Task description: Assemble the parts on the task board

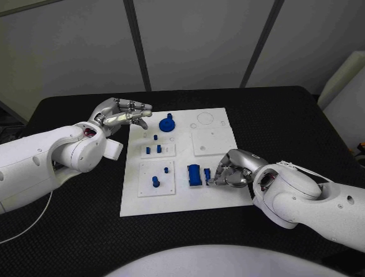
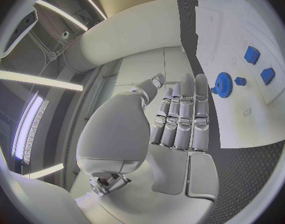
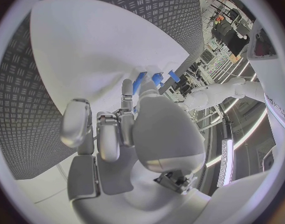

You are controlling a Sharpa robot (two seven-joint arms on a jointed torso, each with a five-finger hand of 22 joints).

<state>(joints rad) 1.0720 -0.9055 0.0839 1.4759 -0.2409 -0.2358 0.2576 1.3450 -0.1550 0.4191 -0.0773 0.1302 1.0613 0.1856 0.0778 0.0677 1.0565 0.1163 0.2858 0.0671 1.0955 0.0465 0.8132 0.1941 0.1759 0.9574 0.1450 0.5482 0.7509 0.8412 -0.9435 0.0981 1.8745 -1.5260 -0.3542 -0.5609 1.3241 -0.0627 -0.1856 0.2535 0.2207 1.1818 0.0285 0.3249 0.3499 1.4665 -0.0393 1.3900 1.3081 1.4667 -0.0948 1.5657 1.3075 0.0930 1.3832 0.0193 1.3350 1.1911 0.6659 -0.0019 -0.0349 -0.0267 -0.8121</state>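
The white task board [image 1: 182, 199] lies in the middle of the black table. A blue gear [image 1: 167, 123] stands near its far left corner, with small blue pegs [image 1: 155, 137] on the plates below it. My left hand [image 1: 124, 112] hovers at the board's far left corner with fingers stretched out, holding nothing; its wrist view shows the gear [image 2: 223, 84] just beyond the fingertips [image 2: 187, 79]. My right hand [image 1: 232, 167] curls down on the board's near right part. It pinches a small blue part [image 1: 207, 173] beside a larger blue block [image 1: 195, 175]. The right wrist view shows that part [image 3: 140, 82] between the fingers.
One square white plate [image 1: 213, 140] with holes sits on the board's right half. Further blue pegs [image 1: 155, 182] stand in the near left plate. Black table [image 1: 74, 231] surrounds the board, and a white object [image 1: 353, 86] stands at the far right.
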